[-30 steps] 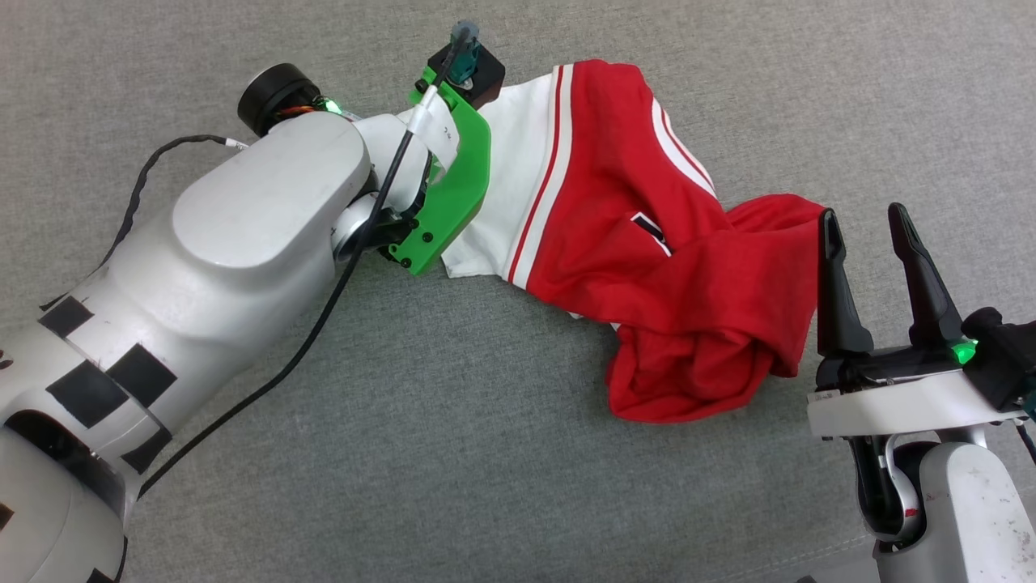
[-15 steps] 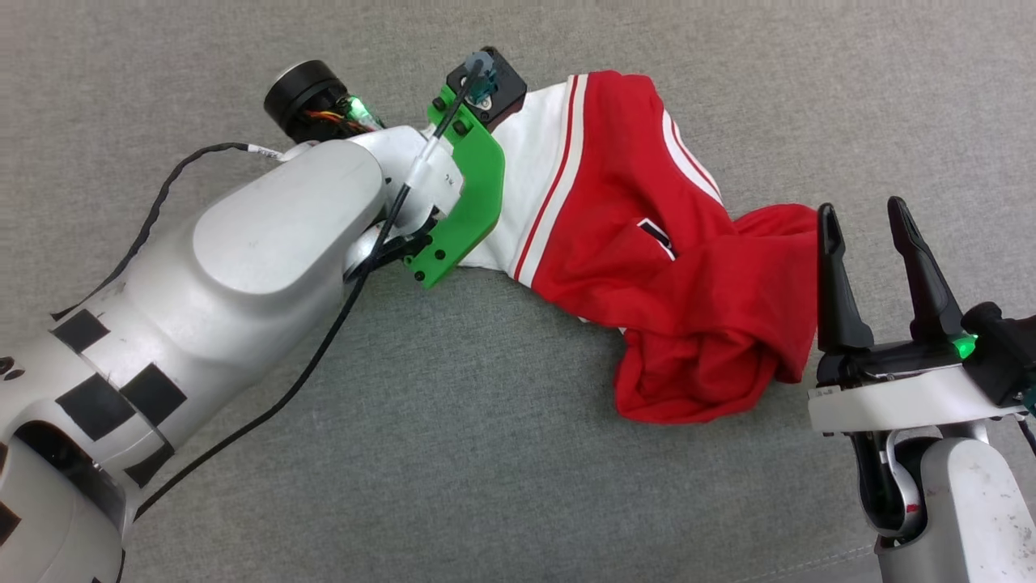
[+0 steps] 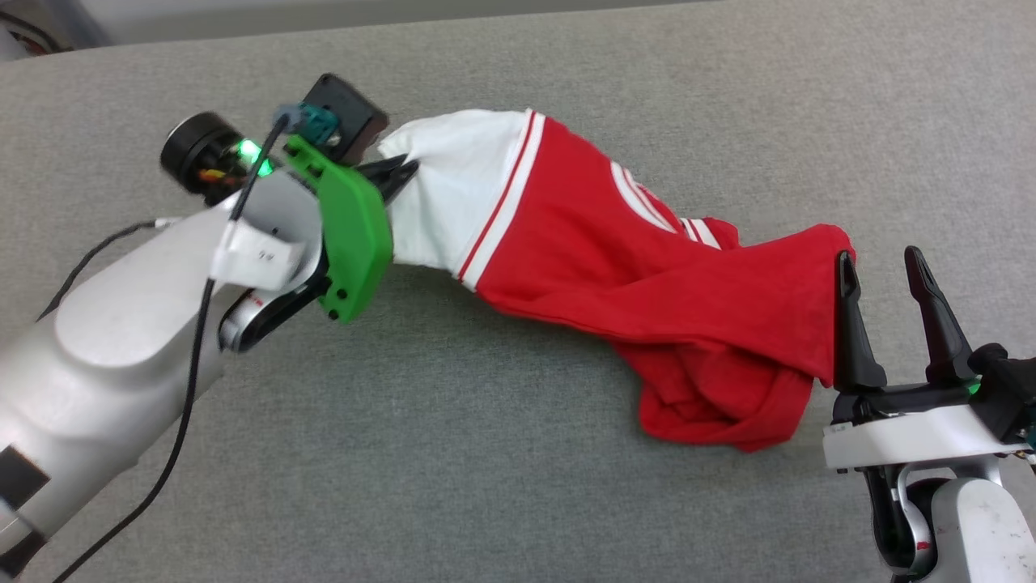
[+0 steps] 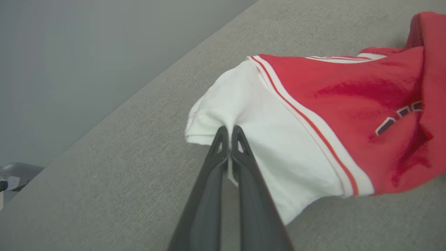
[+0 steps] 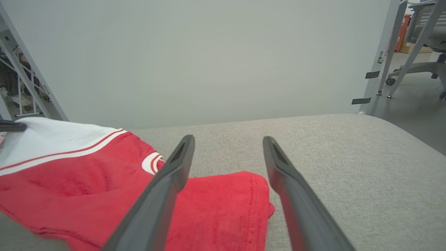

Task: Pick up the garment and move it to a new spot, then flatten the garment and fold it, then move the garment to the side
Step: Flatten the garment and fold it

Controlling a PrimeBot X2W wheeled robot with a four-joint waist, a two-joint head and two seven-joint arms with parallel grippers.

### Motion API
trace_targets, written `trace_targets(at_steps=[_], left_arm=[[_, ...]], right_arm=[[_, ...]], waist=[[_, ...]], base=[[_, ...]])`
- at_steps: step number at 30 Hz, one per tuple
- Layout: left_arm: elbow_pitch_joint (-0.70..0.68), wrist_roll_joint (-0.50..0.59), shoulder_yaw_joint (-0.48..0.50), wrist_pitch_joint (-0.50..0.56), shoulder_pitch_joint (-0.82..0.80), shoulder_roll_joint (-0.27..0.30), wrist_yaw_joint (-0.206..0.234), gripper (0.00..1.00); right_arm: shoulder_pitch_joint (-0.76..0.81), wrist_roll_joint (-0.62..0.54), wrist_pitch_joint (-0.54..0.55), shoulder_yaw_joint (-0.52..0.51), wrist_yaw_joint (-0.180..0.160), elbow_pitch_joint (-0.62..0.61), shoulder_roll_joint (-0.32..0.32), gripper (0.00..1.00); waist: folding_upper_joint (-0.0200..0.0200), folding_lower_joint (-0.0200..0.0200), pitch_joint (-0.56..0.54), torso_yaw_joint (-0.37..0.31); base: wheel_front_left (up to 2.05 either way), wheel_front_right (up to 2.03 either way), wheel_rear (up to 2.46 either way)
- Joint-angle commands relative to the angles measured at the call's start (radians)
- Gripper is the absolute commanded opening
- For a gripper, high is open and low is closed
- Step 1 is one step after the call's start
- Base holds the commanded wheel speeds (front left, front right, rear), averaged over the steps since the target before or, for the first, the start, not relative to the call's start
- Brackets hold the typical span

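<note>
You are looking at a red jersey-style T-shirt (image 3: 615, 267) with white short sleeves, lying stretched and crumpled across the grey upholstered surface (image 3: 453, 453) that is carrying it. Your left jaws are gripping the shirt by one white sleeve (image 3: 453, 186). In the left wrist view their two long dark fingers (image 4: 212, 164) are pressing together on a pinch of white cloth, and the fabric is bunching into folds around the tips. That sleeve is being held toward the far left of the surface, raised above it.

From there the red body is running diagonally toward the near right. It is ending in a loose heap (image 3: 712, 405) that is resting on the surface. Red-and-white striped trim (image 4: 306, 118) is bordering the sleeve, and part of some dark, white-outlined lettering (image 4: 400, 116) is peeking out of a fold.

Your right jaws are standing wide open and holding nothing. Their dark fingers (image 3: 851, 332) are pointing toward the far edge, just beside the heap. In the right wrist view red cloth (image 5: 216, 212) is lying beneath and between them, and you cannot tell whether they are touching it.
</note>
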Motion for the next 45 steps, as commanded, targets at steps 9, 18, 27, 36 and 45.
trace_targets(at_steps=[9,18,27,36,45], left_arm=[[-0.097,-0.115,0.049,-0.097,0.252,0.187,0.142,0.0],[-0.056,-0.234,0.07,-0.159,0.436,0.253,0.212,0.0],[0.077,-0.276,0.062,-0.201,0.509,0.194,0.202,0.38],[0.147,-0.2,0.097,-0.426,0.527,0.084,0.273,1.0],[-0.046,0.065,0.379,-0.464,0.664,0.013,0.433,1.0]], right_arm=[[0.032,-0.017,-0.005,-0.005,-0.001,-0.003,-0.002,1.0],[0.039,-0.029,-0.005,-0.004,-0.001,0.0,-0.002,1.0],[0.05,-0.041,-0.005,-0.008,-0.001,0.018,-0.002,1.0],[0.077,-0.066,-0.005,-0.036,-0.001,0.018,-0.002,1.0],[-0.009,-0.097,-0.005,-0.043,-0.001,-0.02,-0.057,1.0]], waist=[[0.0,0.0,-0.052,0.079],[0.0,0.0,-0.055,0.089],[0.0,0.0,-0.073,0.087],[0.0,0.0,-0.163,0.115],[0.0,0.0,-0.2,0.142]], base=[[0.0,0.0,0.0],[0.0,0.0,0.0],[0.0,0.0,0.0],[0.0,0.0,0.0],[0.0,0.0,0.0]])
